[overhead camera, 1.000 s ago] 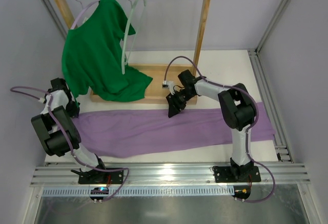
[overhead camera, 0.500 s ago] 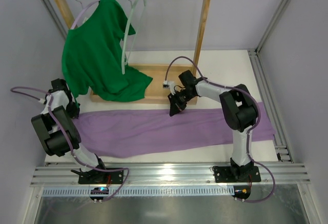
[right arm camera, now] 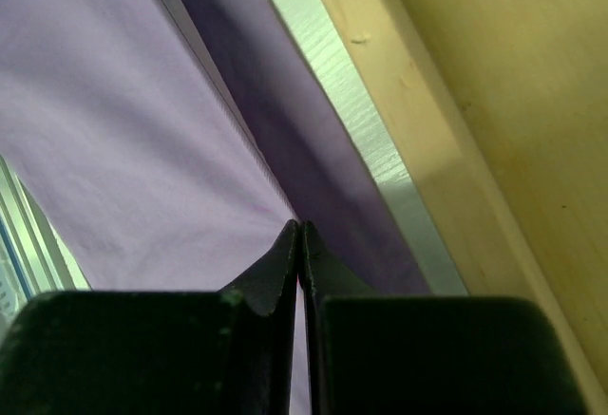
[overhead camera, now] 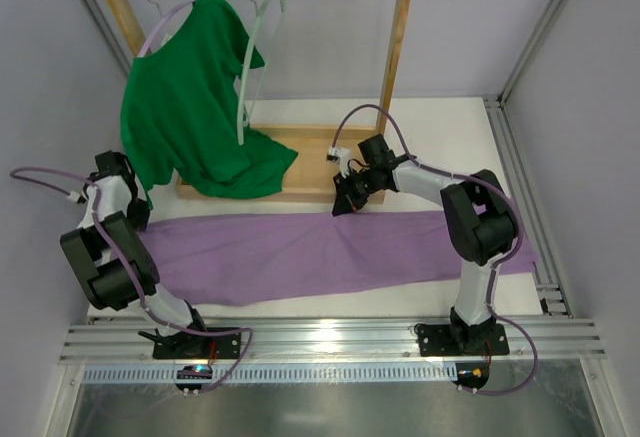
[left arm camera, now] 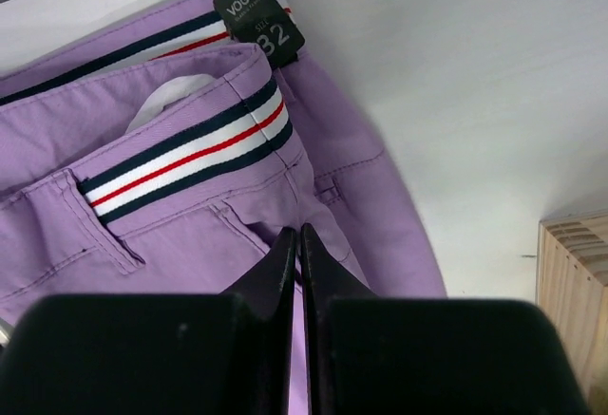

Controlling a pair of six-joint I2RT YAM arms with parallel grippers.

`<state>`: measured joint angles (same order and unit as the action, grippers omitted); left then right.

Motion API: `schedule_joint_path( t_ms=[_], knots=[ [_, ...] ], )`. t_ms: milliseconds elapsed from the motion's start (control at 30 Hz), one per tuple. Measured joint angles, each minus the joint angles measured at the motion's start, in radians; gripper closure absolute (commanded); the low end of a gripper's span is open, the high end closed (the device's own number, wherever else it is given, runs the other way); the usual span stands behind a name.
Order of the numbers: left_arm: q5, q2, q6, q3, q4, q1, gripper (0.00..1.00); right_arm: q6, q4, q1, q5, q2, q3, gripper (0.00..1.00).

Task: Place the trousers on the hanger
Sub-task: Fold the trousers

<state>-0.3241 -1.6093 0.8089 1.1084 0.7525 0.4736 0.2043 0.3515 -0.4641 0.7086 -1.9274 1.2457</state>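
The trousers [overhead camera: 330,257] are being seen as one long band of soft lilac-purple cloth, lying flat on the white table [overhead camera: 440,137]. In the left wrist view the waistband [left arm camera: 190,154] is being shown with navy, white and red stripes, and a black tag [left arm camera: 258,18] printed with a brand name and a size is lying at its far end.

The long axis is being laid from left to right, roughly parallel to the near edge of the table and just in front of the base of the wooden rack [overhead camera: 395,47]. The waist end is being pointed to the left, beside the left arm. The leg ends are being pointed to the right, reaching the right border of the table.

The left gripper [left arm camera: 299,239] is being held pressed together low over the cloth just below the waistband; whether cloth is caught between its fingers cannot be told. The right gripper [right arm camera: 300,235] is being held closed on the far edge of the trousers, where a ridge of cloth is being drawn up to its tips.

The hanger [overhead camera: 246,67] is being left hanging on the rack's rail, beside the green T-shirt [overhead camera: 185,107].
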Motion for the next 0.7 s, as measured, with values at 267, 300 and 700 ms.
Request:
schedule_joint_path(
  t_ms=[267,300,700],
  knots=[
    [-0.011,-0.041,0.022,0.0,-0.021,0.029,1.0,-0.067,-0.068,0.0,-0.045,0.0,0.0,0.96],
    [-0.016,-0.052,0.023,0.0,-0.027,0.031,1.0,-0.074,-0.075,0.0,-0.053,0.0,0.0,0.96],
    [-0.043,-0.139,0.007,0.047,-0.064,0.045,0.64,-0.142,-0.108,0.001,-0.147,-0.009,0.0,0.62]
  ],
)
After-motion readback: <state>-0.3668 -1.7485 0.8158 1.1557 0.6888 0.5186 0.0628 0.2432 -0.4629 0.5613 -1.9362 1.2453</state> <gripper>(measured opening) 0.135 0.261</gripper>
